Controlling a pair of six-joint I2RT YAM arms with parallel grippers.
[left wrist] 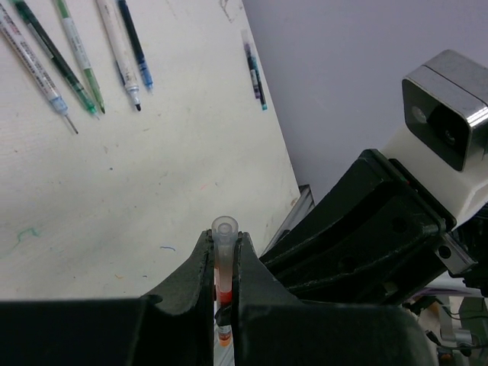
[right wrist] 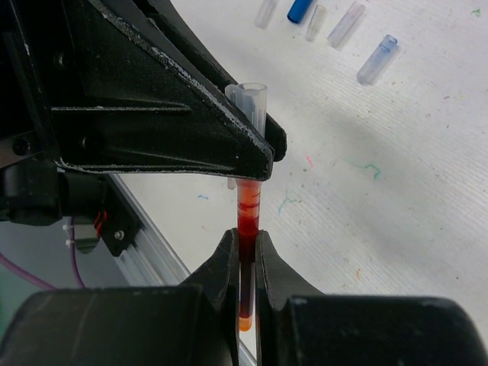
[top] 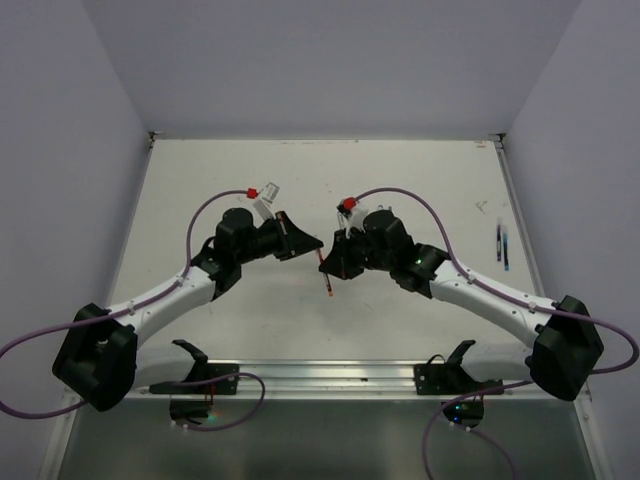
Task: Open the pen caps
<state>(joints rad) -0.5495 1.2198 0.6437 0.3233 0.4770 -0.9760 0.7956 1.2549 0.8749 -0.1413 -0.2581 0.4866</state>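
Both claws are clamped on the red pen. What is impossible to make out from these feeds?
- Top view: whether the clear cap has parted from the red pen; the left claw and right claw cover the joint.
- Right wrist: the cap's lower rim, behind the left claw.
- Left wrist: the pen's barrel, sunk between its own fingers.

1. red pen (right wrist: pixel 248 217): translucent red barrel, upright at lower centre of the right wrist view, with a clear cap (right wrist: pixel 250 97) over its upper end.
2. loose pen caps (right wrist: pixel 345 23): five along the top edge, lying flat and apart. Four are clear or whitish, and one is a blue cap (right wrist: pixel 301 9).
3. uncapped pens (left wrist: pixel 76 53): five fanned out at the upper left of the left wrist view, tips toward the lower right.
4. dark pen (left wrist: pixel 255 72): upper centre, lying apart from the others. It may be a pair.
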